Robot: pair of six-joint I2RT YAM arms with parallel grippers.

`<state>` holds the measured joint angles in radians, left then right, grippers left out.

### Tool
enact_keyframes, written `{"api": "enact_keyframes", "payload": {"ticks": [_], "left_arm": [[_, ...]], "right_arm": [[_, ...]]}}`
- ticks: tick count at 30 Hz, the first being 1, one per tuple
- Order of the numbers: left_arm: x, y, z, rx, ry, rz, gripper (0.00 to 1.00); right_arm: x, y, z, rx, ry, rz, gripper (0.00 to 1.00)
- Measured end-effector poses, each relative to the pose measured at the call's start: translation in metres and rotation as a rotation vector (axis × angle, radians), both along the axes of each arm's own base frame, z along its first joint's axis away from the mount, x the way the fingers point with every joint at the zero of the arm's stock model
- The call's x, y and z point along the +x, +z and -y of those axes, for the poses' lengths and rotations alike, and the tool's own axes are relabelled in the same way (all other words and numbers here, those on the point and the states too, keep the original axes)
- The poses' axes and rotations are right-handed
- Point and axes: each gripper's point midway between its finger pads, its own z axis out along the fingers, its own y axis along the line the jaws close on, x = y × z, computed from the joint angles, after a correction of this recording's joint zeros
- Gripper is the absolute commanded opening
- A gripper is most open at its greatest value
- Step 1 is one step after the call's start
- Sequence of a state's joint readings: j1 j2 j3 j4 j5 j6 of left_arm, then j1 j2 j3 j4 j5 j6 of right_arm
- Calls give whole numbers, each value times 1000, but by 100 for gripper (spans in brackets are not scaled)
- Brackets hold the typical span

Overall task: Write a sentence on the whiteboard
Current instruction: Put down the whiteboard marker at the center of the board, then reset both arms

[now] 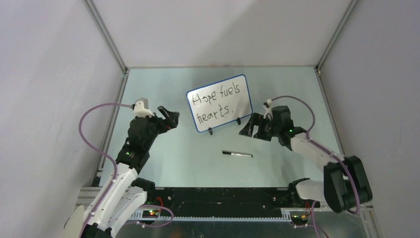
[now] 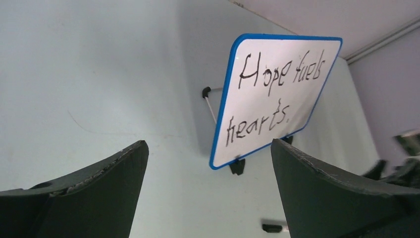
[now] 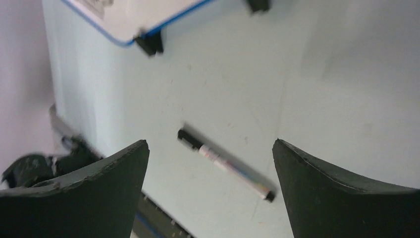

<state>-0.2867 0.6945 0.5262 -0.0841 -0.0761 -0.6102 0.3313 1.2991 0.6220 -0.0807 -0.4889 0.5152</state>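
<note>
The whiteboard (image 1: 219, 102) stands tilted on two black clip feet mid-table, blue-framed. The sentence (image 1: 216, 104) "Hope fuels hearts." runs across it in two black lines, also legible in the left wrist view on the whiteboard (image 2: 297, 59) as the sentence (image 2: 267, 94). A slim black-and-white marker pen (image 1: 237, 154) lies flat on the table in front of the board. My right gripper (image 1: 250, 126) hovers open by the board's right foot, with the pen (image 3: 225, 164) lying free on the table below its jaws (image 3: 210, 142). My left gripper (image 1: 169, 118) is open and empty, left of the board (image 2: 208, 143).
The pale green table (image 1: 188, 158) is walled by grey panels on three sides. A black rail (image 1: 218, 196) runs along the near edge between the arm bases. Both clip feet (image 3: 150, 43) and the board's lower blue edge (image 3: 173, 17) show at the top of the right wrist view.
</note>
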Motion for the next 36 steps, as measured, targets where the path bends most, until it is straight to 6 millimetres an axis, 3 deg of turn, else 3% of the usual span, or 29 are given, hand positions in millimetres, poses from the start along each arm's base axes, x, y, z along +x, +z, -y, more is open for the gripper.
{"api": "enact_keyframes", "payload": {"ticks": [7, 10, 14, 18, 22, 36], "left_arm": [[13, -6, -23, 221, 51, 71, 99], [15, -20, -41, 311, 114, 155, 99], [13, -65, -75, 420, 209, 157, 99], [25, -73, -118, 441, 336, 142, 99], [34, -67, -136, 419, 371, 174, 99], [47, -27, -140, 357, 369, 365, 99]], "right_arm": [[50, 58, 72, -183, -306, 354, 99], [63, 73, 104, -291, -404, 539, 99], [65, 61, 159, -396, -523, 667, 94], [58, 28, 215, -435, -655, 654, 93], [61, 4, 212, -422, -619, 640, 95], [90, -13, 202, -502, -571, 685, 99]]}}
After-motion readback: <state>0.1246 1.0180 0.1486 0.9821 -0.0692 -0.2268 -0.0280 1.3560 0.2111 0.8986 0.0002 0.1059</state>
